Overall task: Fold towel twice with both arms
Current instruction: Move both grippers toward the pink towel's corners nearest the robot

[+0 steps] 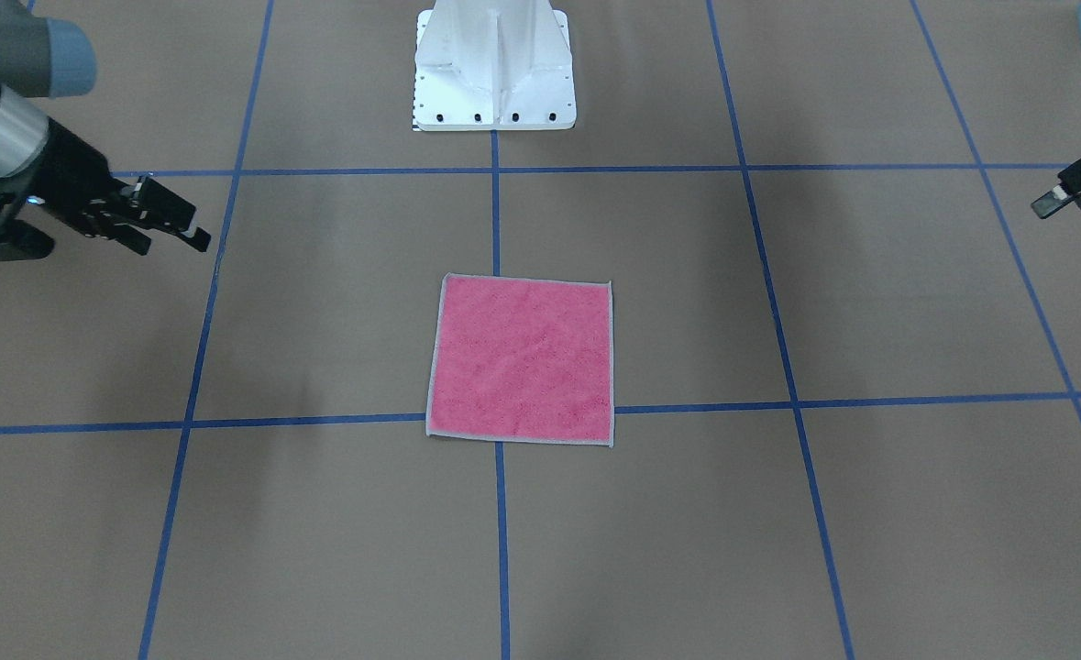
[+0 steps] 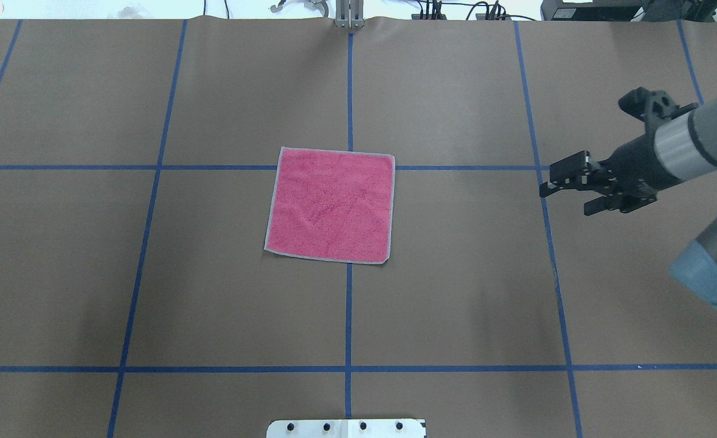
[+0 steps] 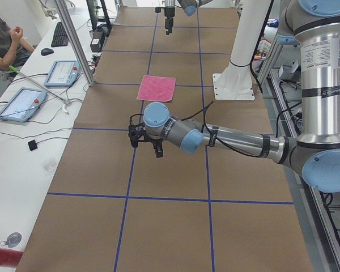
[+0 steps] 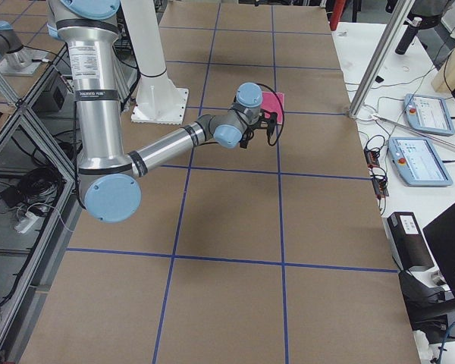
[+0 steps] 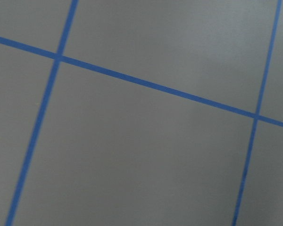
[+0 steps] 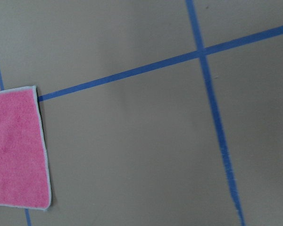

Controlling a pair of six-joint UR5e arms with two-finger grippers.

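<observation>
The towel (image 1: 522, 359) lies flat and unfolded at the middle of the table, pink face up, with a light grey hem all round. It also shows in the overhead view as the towel (image 2: 331, 205) and at the left edge of the right wrist view as the towel (image 6: 16, 150). My right gripper (image 2: 562, 190) hovers open and empty well off to the towel's right, fingers pointing toward it. My left gripper (image 1: 1058, 194) sits at the frame's edge, far from the towel on the other side; in the left side view the left gripper (image 3: 145, 148) has its fingers apart and empty.
The white pedestal base (image 1: 494, 69) stands behind the towel on the robot's side. Blue tape lines (image 2: 348, 316) grid the brown table cover. A side table holds tablets (image 3: 21, 103) and a keyboard, with a seated person (image 3: 3, 39) and a metal post (image 3: 73, 42) beside it.
</observation>
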